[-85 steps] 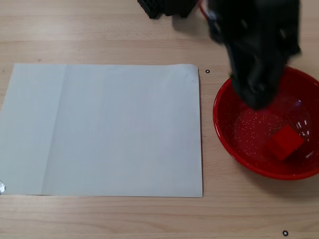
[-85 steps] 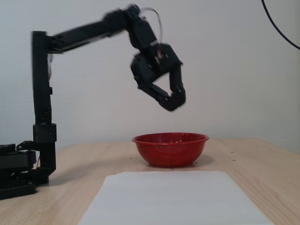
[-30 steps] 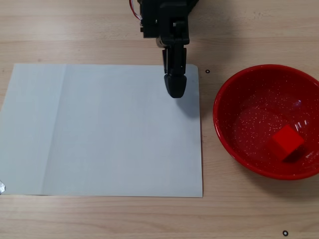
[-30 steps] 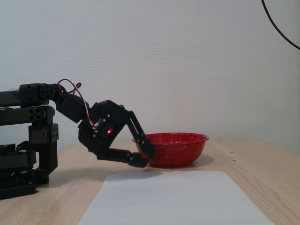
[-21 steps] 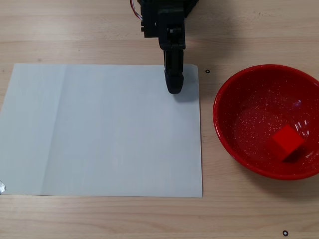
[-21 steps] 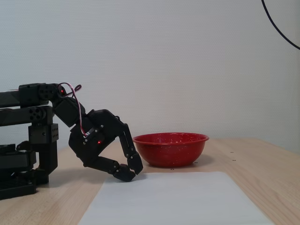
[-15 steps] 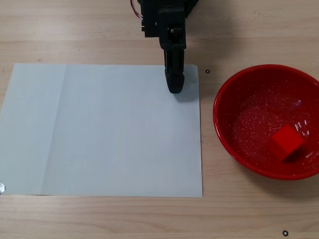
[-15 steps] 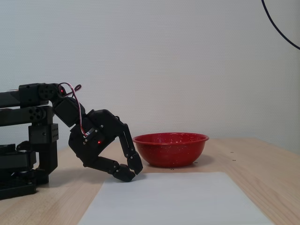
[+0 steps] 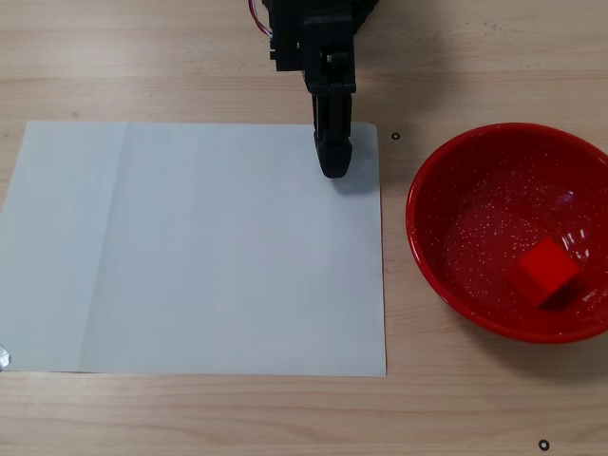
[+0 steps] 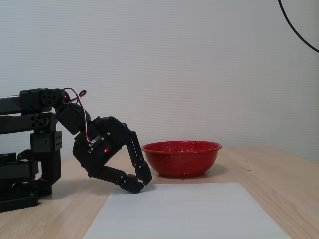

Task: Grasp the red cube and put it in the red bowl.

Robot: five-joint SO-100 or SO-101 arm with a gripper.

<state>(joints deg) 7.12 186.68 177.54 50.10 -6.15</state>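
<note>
The red cube (image 9: 547, 269) lies inside the red bowl (image 9: 446, 180), toward its lower right in a fixed view. The bowl stands on the wooden table to the right of a white paper sheet (image 9: 190, 252); in the side fixed view the bowl (image 10: 181, 158) shows and the cube is hidden behind its wall. My black gripper (image 9: 333, 169) is shut and empty, its tips resting low over the top right corner of the sheet, well left of the bowl. In the side fixed view the gripper (image 10: 142, 182) is folded down near the arm's base.
The arm's base and folded links (image 10: 30, 149) stand at the left of the side fixed view. Small black marks (image 9: 395, 136) dot the wooden table. A black cable (image 10: 299, 32) hangs at the upper right.
</note>
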